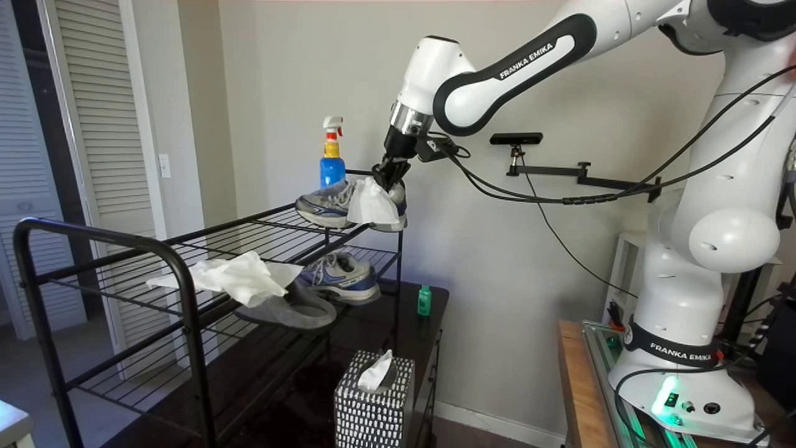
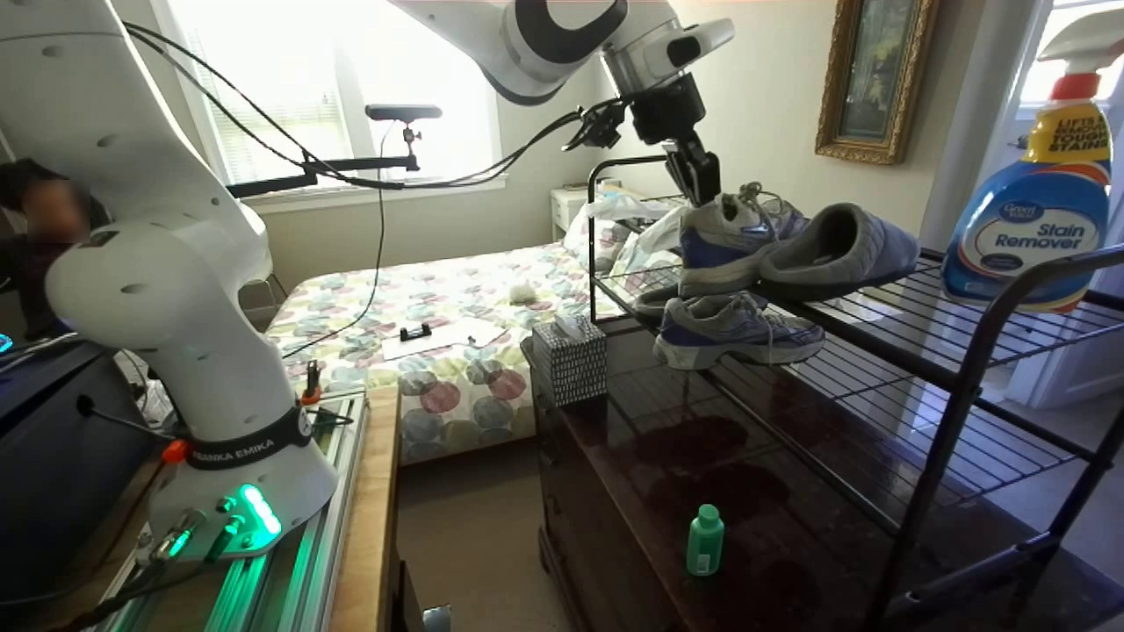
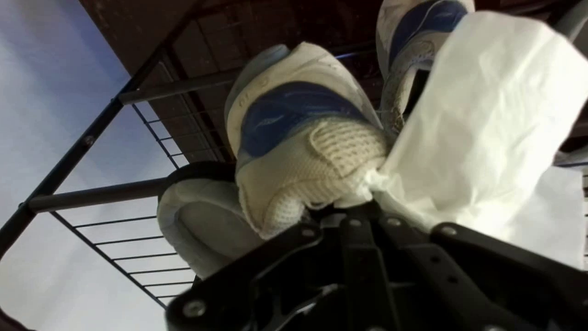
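Foremost, the Robotiq gripper [image 3: 351, 210] has its jaws pinching a white tissue [image 3: 491, 124] by one end, likely why it fans out right of the running shoe [image 3: 308, 119].

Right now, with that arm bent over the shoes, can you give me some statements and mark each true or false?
1. The tool holds a white tissue. True.
2. The spray bottle lies on its side. False: the spray bottle stands upright.
3. The tissue box stands on the dresser. True.
4. The bed cover is plain white. False: the bed cover has coloured circles.
5. A sneaker is the shoe nearest the tool. True.
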Action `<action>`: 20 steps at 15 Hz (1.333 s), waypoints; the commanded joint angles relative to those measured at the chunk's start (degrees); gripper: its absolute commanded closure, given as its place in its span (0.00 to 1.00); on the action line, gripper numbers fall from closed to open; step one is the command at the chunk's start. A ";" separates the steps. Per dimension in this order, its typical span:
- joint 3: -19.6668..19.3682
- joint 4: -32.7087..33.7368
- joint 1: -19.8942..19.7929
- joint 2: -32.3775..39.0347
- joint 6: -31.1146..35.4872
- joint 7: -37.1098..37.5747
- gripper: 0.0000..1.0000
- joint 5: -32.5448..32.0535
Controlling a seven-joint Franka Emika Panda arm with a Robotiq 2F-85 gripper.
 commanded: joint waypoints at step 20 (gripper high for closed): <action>1.14 14.46 4.30 11.89 -0.01 1.01 0.52 2.40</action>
